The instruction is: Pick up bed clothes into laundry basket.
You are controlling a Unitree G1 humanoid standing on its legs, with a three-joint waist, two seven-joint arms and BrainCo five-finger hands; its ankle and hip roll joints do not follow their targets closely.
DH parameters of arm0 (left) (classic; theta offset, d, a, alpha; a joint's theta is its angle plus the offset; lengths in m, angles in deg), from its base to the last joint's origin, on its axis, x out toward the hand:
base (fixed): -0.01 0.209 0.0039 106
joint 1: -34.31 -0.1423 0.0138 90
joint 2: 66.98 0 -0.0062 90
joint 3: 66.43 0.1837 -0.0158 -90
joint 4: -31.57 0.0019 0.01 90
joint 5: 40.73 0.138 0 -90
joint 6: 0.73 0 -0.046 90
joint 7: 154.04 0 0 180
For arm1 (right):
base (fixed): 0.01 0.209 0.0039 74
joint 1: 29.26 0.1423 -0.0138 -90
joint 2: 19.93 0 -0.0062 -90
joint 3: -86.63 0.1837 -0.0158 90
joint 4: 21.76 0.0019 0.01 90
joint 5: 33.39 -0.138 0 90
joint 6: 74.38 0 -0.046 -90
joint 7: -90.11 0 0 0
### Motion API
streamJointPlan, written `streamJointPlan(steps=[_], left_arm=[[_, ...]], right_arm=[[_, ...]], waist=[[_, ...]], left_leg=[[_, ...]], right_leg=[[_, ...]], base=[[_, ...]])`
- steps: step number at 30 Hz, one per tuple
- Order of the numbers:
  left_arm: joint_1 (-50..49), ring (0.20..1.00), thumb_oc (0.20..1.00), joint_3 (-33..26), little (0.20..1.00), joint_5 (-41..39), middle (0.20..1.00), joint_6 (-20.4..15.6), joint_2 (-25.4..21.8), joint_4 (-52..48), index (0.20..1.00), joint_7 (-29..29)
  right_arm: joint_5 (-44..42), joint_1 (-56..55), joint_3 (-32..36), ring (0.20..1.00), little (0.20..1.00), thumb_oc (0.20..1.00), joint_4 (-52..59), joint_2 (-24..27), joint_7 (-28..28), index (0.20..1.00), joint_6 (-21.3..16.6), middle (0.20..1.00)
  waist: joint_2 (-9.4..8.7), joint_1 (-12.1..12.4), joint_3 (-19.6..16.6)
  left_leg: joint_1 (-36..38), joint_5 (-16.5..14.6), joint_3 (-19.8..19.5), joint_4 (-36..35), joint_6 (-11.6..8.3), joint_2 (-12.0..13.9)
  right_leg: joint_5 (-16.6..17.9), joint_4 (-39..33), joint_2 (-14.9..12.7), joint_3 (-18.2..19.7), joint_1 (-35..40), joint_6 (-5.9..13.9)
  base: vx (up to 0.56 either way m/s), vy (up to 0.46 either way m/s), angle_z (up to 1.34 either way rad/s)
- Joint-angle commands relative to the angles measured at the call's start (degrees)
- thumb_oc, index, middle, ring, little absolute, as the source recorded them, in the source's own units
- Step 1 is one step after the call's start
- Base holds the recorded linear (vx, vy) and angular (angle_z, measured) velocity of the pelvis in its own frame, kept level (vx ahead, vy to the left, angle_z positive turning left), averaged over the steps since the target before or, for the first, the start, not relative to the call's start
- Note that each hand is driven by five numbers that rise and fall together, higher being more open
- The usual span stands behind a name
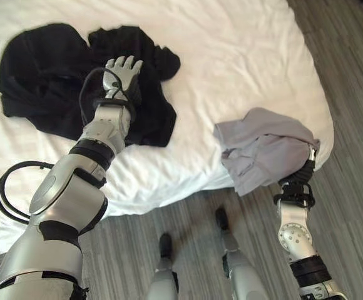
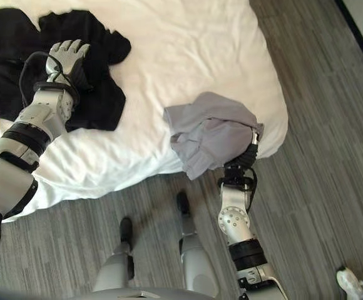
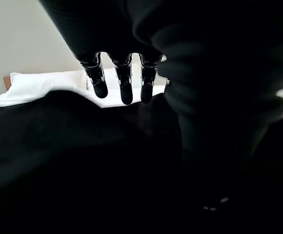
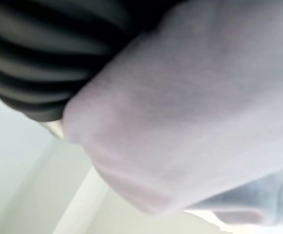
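A pile of black clothes (image 1: 37,81) lies spread on the white bed (image 1: 231,50) at the far left. My left hand (image 1: 122,72) reaches over its right part, fingers (image 3: 124,83) straight and just above the black cloth (image 3: 58,146). A light grey garment (image 1: 266,147) hangs crumpled at the bed's near right corner, draped over my right hand (image 2: 254,139). Its fingers are hidden under the grey cloth (image 4: 190,122).
The bed's near edge runs across the middle of the eye views, with grey plank floor (image 1: 350,94) below and to the right of it. A white pillow (image 3: 39,83) lies at the head of the bed. A white shoe (image 2: 352,282) shows on the floor at the lower right.
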Motion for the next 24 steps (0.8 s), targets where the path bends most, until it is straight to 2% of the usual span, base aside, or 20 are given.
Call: streamJointPlan(steps=[1, 7, 8, 9, 10, 11, 14, 17, 18, 22, 24], left_arm=[[8.4, 1.0, 1.0, 0.7, 1.0, -1.9, 1.0, 0.3, -2.6, 3.8, 1.0, 0.2], [4.8, 1.0, 1.0, -1.0, 1.0, -1.2, 1.0, 0.5, -0.7, 8.1, 1.0, 3.0], [3.3, 0.956, 0.956, -1.4, 0.956, -0.9, 0.956, 0.1, -0.3, 9.0, 0.956, 4.4], [2.5, 0.479, 0.479, -2.2, 0.479, -1.8, 0.479, -0.1, -0.1, 9.6, 0.479, 4.8], [2.5, 0.25, 0.25, -2.3, 0.25, -1.8, 0.25, -0.1, -0.1, 9.6, 0.25, 4.8], [1.4, 0.2, 0.2, -3.7, 0.2, -4.1, 0.2, -0.9, -0.1, 10.0, 0.2, 5.8], [1.8, 0.2, 0.2, -6.8, 0.2, -14.5, 0.2, -2.9, 0.1, 9.1, 0.2, 9.1], [1.3, 0.2, 0.2, -9.5, 0.2, -29.1, 0.2, -6.7, -0.8, 1.5, 0.2, 11.6], [1.3, 0.2, 0.2, -9.5, 0.2, -29.1, 0.2, -6.6, -0.9, 1.4, 0.2, 11.6], [-2.2, 0.2, 0.2, -10.6, 0.2, -42.4, 0.2, -8.5, -1.5, -10.8, 0.2, 12.8], [-7.9, 0.2, 0.2, -13.0, 0.2, -59.5, 0.2, -11.2, -1.1, -18.2, 0.2, 14.9]], right_arm=[[1.4, 4.6, 3.5, 0.2, 0.2, 0.2, 5.1, 3.7, 1.0, 0.2, -2.8, 0.2], [2.0, 3.3, 3.0, 0.2, 0.2, 0.2, 4.7, 4.1, 1.2, 0.2, -2.1, 0.2], [1.9, 2.5, 2.6, 0.2, 0.2, 0.2, 4.5, 4.3, 1.9, 0.2, -1.3, 0.2], [1.8, 2.1, 2.5, 0.2, 0.2, 0.2, 4.5, 4.3, 2.3, 0.2, -1.1, 0.2], [1.8, 2.1, 2.5, 0.2, 0.2, 0.2, 4.5, 4.4, 2.3, 0.2, -1.1, 0.2], [1.6, 1.8, 2.5, 0.2, 0.2, 0.2, 4.5, 4.6, 2.9, 0.2, -0.9, 0.2], [0.9, 1.4, 2.2, 0.2, 0.2, 0.2, 3.2, 4.9, 4.1, 0.2, -0.3, 0.2], [0.4, 1.6, 1.6, 0.2, 0.2, 0.2, 2.3, 4.7, 4.6, 0.2, 0.6, 0.2], [0.4, 1.6, 1.5, 0.2, 0.2, 0.2, 2.3, 4.7, 4.6, 0.2, 0.6, 0.2], [0.7, 1.5, 2.4, 0.2, 0.2, 0.2, 2.8, 4.8, 3.7, 0.2, 1.0, 0.2], [0.8, 2.0, 3.2, 0.2, 0.2, 0.2, 3.2, 4.1, 2.9, 0.2, 1.2, 0.2]], waist=[[2.43, 1.2, 5.0], [1.7, 0.5, 5.9], [1.38, 0.5, 5.8], [1.26, 0.4, 5.7], [1.27, 0.4, 5.7], [1.14, 0.4, 5.5], [1.4, 0.6, 4.7], [2.08, 1.1, 4.0], [2.06, 1.0, 3.9], [2.88, 2.0, 3.5], [3.31, 2.6, 2.9]], left_leg=[[0.6, 8.8, -6.6, -7.4, -1.21, 3.2], [-2.4, 9.8, -7.0, -7.4, -1.45, 3.4], [-2.2, 9.6, -7.1, -7.4, -1.38, 3.4], [-2.0, 9.5, -7.0, -7.4, -1.36, 3.4], [-2.0, 9.5, -7.0, -7.4, -1.35, 3.4], [-1.7, 9.4, -6.9, -7.4, -1.35, 3.5], [-0.6, 8.5, -6.7, -7.4, -1.31, 3.5], [0.1, 8.0, -7.0, -7.4, -1.22, 3.5], [-0.1, 8.3, -7.1, -7.4, -1.22, 3.4], [0.8, 7.8, -7.8, -7.4, -1.06, 2.9], [1.6, 7.5, -8.2, -7.4, -0.96, 2.6]], right_leg=[[-5.9, 1.0, -1.7, -2.1, 6.4, 4.09], [-5.5, 1.0, -1.6, -2.4, 3.9, 4.02], [-5.6, 1.0, -1.7, -2.3, 4.0, 4.09], [-5.6, 1.0, -1.7, -2.1, 4.1, 4.08], [-5.6, 1.0, -1.7, -2.1, 4.1, 4.09], [-5.7, 1.0, -1.7, -2.0, 4.3, 4.07], [-6.3, 1.0, -1.8, -1.7, 5.2, 4.02], [-6.6, 1.0, -2.2, -2.0, 6.1, 3.95], [-6.4, 1.0, -2.2, -2.0, 5.9, 3.98], [-6.9, 1.0, -2.7, -3.0, 7.4, 3.81], [-7.2, 1.0, -3.0, -3.2, 8.4, 3.75]], base=[[-0.06, -0.011, -0.02], [-0.01, 0.006, -0.05], [0.02, 0.016, -0.08], [0.01, 0.012, 0.13], [0.01, 0.015, 0.2], [0.0, 0.0, 0.0], [0.02, 0.026, -0.14], [0.01, 0.013, -0.07], [0.0, 0.0, 0.0], [0.02, -0.001, 0.03], [0.04, 0.025, 0.03]])
